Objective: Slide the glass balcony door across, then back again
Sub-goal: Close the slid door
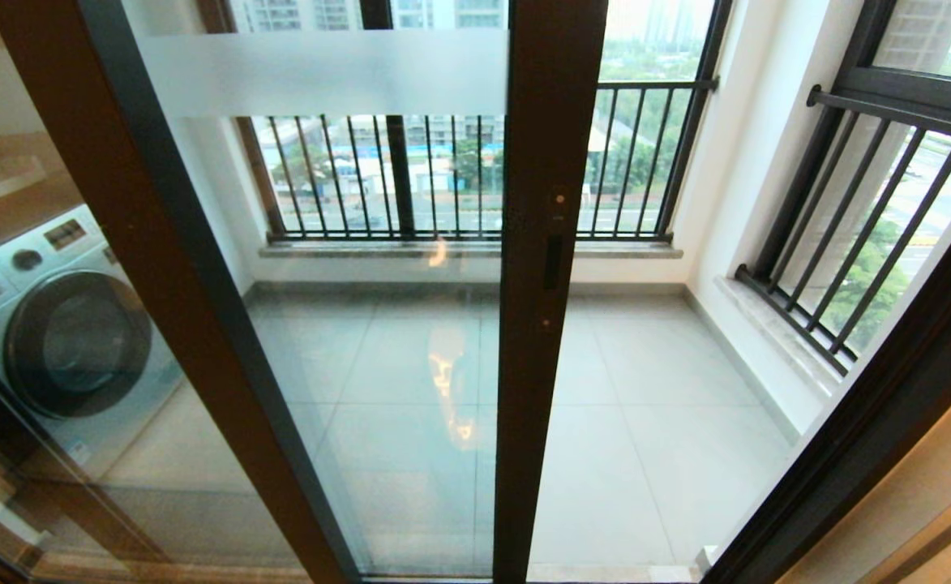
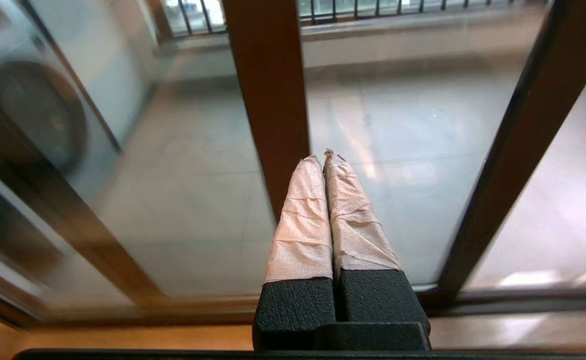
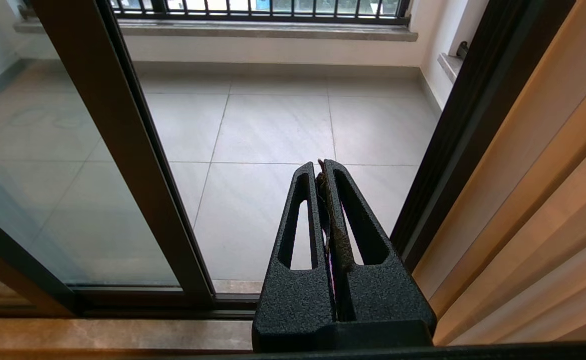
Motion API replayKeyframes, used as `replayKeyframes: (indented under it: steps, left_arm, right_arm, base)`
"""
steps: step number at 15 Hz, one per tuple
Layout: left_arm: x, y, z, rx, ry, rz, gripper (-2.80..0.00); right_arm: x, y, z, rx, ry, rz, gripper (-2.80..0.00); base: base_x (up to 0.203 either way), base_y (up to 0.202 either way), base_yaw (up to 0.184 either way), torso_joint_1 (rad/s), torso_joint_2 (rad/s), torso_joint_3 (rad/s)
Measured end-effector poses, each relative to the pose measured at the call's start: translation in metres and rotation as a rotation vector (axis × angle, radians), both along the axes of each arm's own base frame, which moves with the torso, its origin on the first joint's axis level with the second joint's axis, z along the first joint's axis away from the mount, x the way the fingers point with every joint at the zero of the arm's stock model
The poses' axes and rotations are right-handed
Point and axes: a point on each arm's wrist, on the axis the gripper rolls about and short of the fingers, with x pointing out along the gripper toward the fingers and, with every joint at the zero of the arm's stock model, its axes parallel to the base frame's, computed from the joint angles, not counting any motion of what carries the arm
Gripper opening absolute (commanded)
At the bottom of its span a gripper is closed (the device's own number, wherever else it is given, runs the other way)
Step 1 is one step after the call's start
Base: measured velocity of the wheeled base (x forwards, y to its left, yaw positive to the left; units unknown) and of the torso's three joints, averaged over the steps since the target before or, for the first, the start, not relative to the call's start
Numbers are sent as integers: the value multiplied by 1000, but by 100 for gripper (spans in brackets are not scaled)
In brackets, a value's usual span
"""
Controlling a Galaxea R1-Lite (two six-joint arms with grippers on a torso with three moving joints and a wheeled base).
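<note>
The glass balcony door [image 1: 378,324] is a clear pane in a dark brown frame with a frosted band across the top. Its right upright carries a slim black handle slot [image 1: 554,261]. An open gap lies between that upright and the dark door jamb [image 1: 888,422]. Neither gripper shows in the head view. My left gripper [image 2: 322,156], its fingers wrapped in pale tape, is shut and empty, pointing low at the door's glass [image 2: 412,125] beside a brown frame upright [image 2: 268,100]. My right gripper [image 3: 321,165] is shut and empty, facing the gap beside the door's upright [image 3: 123,165].
A white washing machine [image 1: 70,341] stands behind the left glass. Black-barred railings [image 1: 443,178] close the balcony at the back and at the right [image 1: 864,227]. The balcony floor [image 1: 645,454] is pale tile. A beige curtain hangs to the right of the jamb.
</note>
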Motion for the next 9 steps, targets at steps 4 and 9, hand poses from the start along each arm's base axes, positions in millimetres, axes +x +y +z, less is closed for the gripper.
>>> replayKeyframes:
  steps: [4,9]
  left_arm:
    - [0,0,0,-66,-2,14,-280]
    - [0,0,0,-67,-3,14,-280]
  right_arm:
    - [0,0,0,1,0,0,-280]
    - [0,0,0,-9,0,2,-280]
  base:
    - [0,0,0,0,0,0]
    - [0,0,0,0,0,0]
